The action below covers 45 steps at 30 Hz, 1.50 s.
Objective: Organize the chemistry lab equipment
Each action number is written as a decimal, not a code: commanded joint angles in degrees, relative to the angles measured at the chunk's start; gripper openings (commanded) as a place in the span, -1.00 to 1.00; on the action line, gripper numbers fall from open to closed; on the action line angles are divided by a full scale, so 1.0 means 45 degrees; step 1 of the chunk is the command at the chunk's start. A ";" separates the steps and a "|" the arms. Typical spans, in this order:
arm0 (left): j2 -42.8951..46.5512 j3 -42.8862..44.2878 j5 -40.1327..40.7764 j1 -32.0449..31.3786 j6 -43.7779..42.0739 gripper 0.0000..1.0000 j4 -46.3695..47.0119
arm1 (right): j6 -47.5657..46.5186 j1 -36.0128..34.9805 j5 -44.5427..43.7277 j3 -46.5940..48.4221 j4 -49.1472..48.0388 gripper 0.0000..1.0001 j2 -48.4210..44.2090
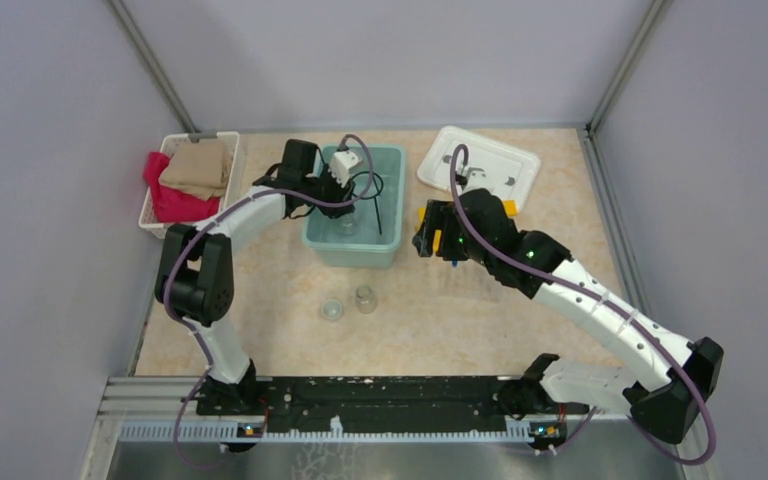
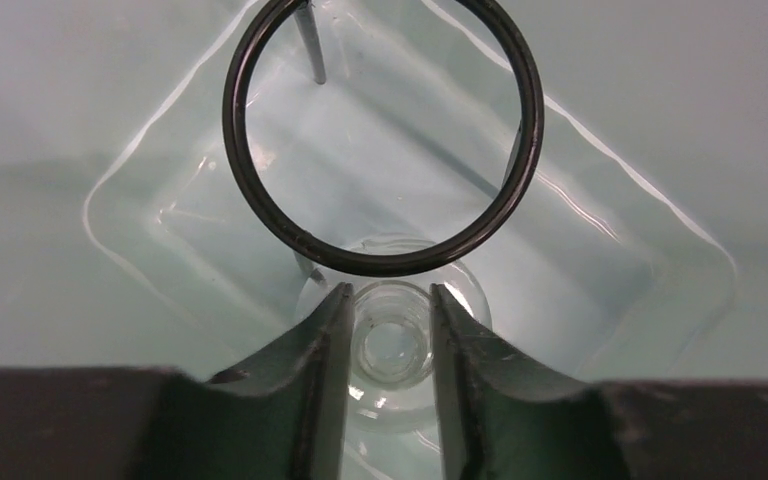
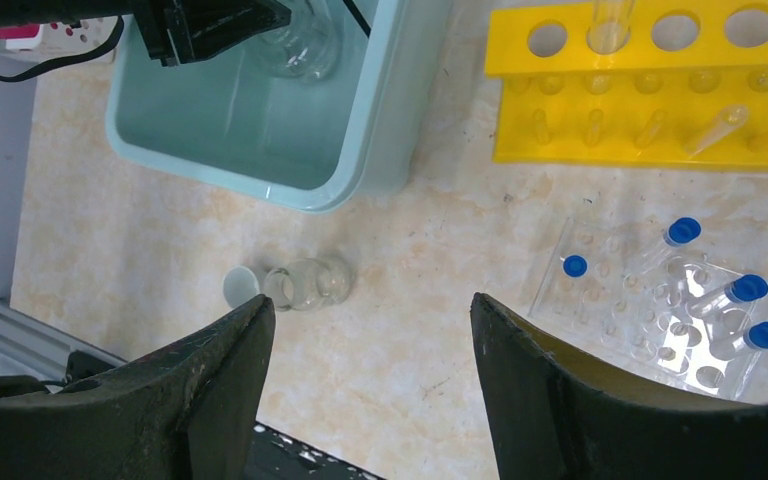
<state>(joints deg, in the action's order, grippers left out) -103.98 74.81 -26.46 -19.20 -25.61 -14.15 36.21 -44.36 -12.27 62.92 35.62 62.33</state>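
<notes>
The left gripper (image 2: 390, 292) reaches down into the teal bin (image 1: 355, 252) at the back middle of the table (image 1: 480, 320). Its fingers (image 2: 325, 380) stand narrowly apart, one on each side of the neck of a clear flask (image 2: 392, 345) that stands upright on the bin floor. They lie right against the glass, but whether they pinch it or only flank it cannot be told. The black ring (image 2: 380, 264) stands on its legs just beyond the fingertips, above the flask, with one straight leg running down toward the bin's near wall. The right gripper (image 3: 372, 310) hovers over the table right of the bin, its jaws spread wide with nothing between them. Beyond it stands the yellow rack (image 3: 650, 150), just right of the bin, with one tube (image 3: 608, 20) upright in a top hole. Nearer the arms, a clear holder (image 3: 620, 300) carries four blue-capped tubes (image 3: 682, 232). In front of the bin a beaker (image 1: 365, 298) sits just beside a small flask (image 1: 332, 309) on the bare table. A white tray (image 1: 500, 160) lies at the back right, and a basket (image 1: 175, 150) of cloths at the back left.
</notes>
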 commanded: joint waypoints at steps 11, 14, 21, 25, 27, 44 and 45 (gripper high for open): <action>0.2750 0.0317 0.0071 0.0018 -0.0052 0.85 -0.1927 | 0.0150 -0.1692 -0.0934 0.0420 -0.0729 0.50 0.0666; 0.3496 0.0964 -0.0248 0.0033 0.0253 0.98 -0.3046 | 0.0102 -0.2445 -0.1440 0.0499 -0.0888 0.51 0.1108; 0.6000 0.1347 0.0302 0.0091 0.1096 0.98 -0.4628 | -0.0059 -0.4168 -0.1819 0.0598 -0.1965 0.52 0.2920; 0.7491 0.0794 0.0927 0.0154 0.1306 0.98 -0.5008 | -0.0400 -0.4949 -0.1927 0.0894 -0.2519 0.52 0.4502; 0.8100 0.0470 0.1206 0.0194 0.1269 0.98 -0.5240 | -0.0462 -0.5074 -0.1930 0.1081 -0.2626 0.52 0.5193; 0.9180 -0.2130 0.0632 0.2660 0.1511 0.98 -0.5655 | -0.1191 -0.5103 -0.1687 0.1019 -0.3755 0.21 0.7294; 0.9167 -0.2270 0.0685 0.2696 0.1398 0.98 -0.5575 | -0.1234 -0.5099 -0.1684 0.1029 -0.3786 0.16 0.7375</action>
<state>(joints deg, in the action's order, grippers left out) -62.41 66.54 -21.47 -8.67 -19.11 -40.42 31.88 -67.00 -19.66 65.01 21.82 94.02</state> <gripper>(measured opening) 0.987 0.616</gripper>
